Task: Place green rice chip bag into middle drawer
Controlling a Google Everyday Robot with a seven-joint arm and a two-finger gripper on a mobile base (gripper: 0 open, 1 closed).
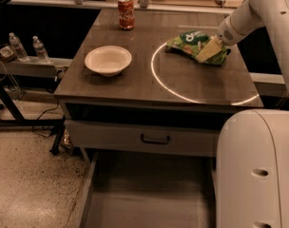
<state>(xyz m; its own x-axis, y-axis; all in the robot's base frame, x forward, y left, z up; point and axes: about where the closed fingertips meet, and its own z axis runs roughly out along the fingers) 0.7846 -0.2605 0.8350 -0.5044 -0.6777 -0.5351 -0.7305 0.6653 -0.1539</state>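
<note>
Green chip bag [188, 41] under gripper [207, 51]; middle drawer [149, 198] open

The arm [273, 8] is smooth white with rounded segments. Its pale yellowish gripper [207, 50] sits at two o'clock. A bulky white shell [249, 151] at five o'clock bears two round holes.

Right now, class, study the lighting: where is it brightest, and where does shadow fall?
Camera view: warm, dim light overall; a bright ring of light curves across the tabletop, its upper edge by the green rice chip bag, with the pincer at the bag's right side. Same view, lower down: the middle drawer lies in shadow; the floor shows a pale sheen.
</note>
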